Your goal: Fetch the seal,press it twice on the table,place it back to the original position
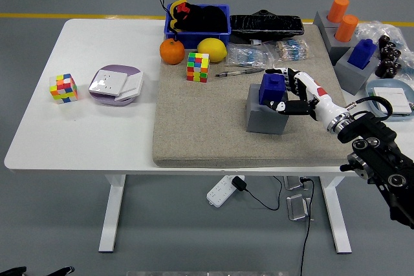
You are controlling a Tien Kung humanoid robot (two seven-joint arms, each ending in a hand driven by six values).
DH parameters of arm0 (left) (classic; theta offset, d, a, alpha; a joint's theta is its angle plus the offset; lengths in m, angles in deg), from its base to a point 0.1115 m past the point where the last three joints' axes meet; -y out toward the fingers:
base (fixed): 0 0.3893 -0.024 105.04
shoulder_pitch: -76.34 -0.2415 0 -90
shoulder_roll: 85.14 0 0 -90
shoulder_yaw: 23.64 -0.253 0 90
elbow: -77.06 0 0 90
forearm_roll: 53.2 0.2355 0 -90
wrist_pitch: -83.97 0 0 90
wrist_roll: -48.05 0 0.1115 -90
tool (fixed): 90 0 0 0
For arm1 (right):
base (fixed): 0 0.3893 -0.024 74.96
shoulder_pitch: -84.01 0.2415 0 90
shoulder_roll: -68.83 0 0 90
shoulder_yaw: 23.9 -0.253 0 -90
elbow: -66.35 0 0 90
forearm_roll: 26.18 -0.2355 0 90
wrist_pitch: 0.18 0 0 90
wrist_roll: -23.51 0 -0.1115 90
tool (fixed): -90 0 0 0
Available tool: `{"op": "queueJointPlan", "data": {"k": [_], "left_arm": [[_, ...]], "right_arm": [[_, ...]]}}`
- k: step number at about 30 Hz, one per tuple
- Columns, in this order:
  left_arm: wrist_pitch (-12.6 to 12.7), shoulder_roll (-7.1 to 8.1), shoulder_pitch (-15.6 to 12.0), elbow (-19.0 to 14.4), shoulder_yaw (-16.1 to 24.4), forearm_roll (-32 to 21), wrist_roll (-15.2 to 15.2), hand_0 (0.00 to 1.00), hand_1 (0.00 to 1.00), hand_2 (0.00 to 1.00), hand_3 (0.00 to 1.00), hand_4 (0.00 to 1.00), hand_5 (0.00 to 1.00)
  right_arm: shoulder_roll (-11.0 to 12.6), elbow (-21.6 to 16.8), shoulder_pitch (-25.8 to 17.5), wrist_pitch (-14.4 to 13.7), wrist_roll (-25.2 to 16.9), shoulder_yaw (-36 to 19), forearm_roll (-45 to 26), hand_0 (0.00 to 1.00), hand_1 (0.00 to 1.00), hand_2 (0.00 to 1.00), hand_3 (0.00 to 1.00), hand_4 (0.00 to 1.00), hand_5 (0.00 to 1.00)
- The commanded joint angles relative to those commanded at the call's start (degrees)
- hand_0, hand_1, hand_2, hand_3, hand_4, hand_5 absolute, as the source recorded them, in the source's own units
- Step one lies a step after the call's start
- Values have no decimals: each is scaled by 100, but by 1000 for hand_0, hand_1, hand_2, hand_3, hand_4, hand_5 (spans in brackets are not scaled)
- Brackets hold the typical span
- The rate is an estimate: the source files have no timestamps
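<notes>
Right hand (289, 92) fingers curl around blue seal (272, 90) seated in grey holder (264, 118); seal looks rigid, light — grip its sides.

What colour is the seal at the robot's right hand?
Blue, seated in a grey holder; seal, head view.

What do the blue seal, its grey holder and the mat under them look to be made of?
The blue seal, with the right hand closed around it, looks like smooth moulded plastic with an even, saturated colour. The grey holder seems matte plastic or a printed block, flat-faced and dull. The mat looks like coarse beige felt or woven fabric, speckled and non-reflective.
</notes>
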Motion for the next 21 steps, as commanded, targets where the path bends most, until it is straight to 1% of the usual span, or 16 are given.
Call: {"op": "queueJointPlan", "data": {"k": [4,5,9,10,13,16,17,21], "left_arm": [[-2,5,4,-1,18,32,-9,813,786,764,800,683,420],[-2,7,4,-1,19,34,-8,813,786,764,801,685,422],[0,15,2,-2,21,37,-10,813,786,764,801,685,422],[0,15,2,-2,22,37,-10,813,785,763,801,685,421],[0,22,-16,-1,49,74,-25,813,785,763,801,685,421],[1,26,-22,-2,61,95,-31,813,785,763,801,685,421],[1,27,-21,-3,56,92,-29,813,785,763,801,685,421],[4,29,-11,-8,29,66,-15,813,785,763,801,685,421]], "right_arm": [[-9,77,46,-112,-81,115,-37,746,684,699,727,772,2],[-12,87,48,-134,-96,134,-53,691,619,645,695,706,2],[-18,87,41,-219,-149,191,-113,691,619,645,695,706,2],[-19,86,40,-222,-150,193,-115,630,527,539,603,653,2],[-13,-7,9,-317,-186,247,-158,630,527,539,603,653,2],[-2,-94,-12,-354,-191,266,-177,630,527,539,603,653,2],[3,-121,-19,-359,-189,264,-181,570,460,471,516,641,2],[27,-234,-38,-377,-169,234,-185,570,460,471,516,641,2]]}}
